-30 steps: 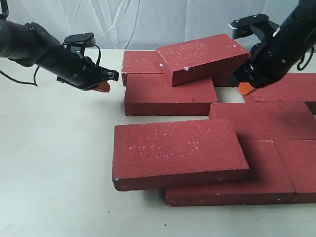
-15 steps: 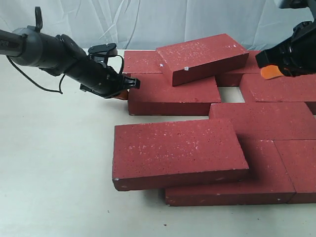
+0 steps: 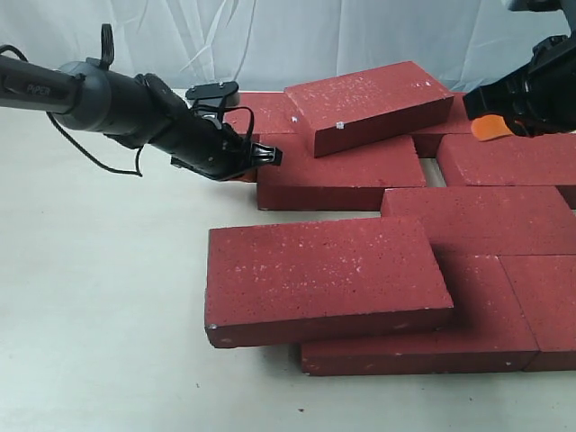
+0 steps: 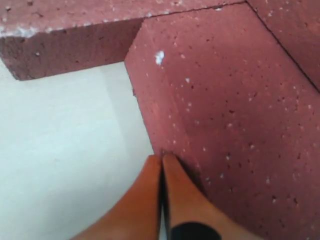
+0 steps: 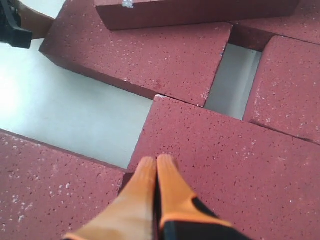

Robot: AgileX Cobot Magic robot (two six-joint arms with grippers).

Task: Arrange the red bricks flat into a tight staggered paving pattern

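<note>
Left gripper (image 4: pixel 161 167), fingers pinched together, noses against a flat red brick (image 3: pixel 337 175) at its end; right gripper (image 3: pixel 490 128) (also pinched, holding nothing) hangs over the red bricks (image 3: pixel 468 270) clustered on the table (image 3: pixel 99 297), two tilted atop others.

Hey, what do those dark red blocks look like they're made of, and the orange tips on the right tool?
The dark-red rectangular bricks look like fired clay or concrete pavers: matte, rough, pitted faces flecked white, with chipped edges. On the right tool, the orange fingertips look like smooth rubber or soft plastic, faintly shiny; which of the two, I can't tell.
</note>
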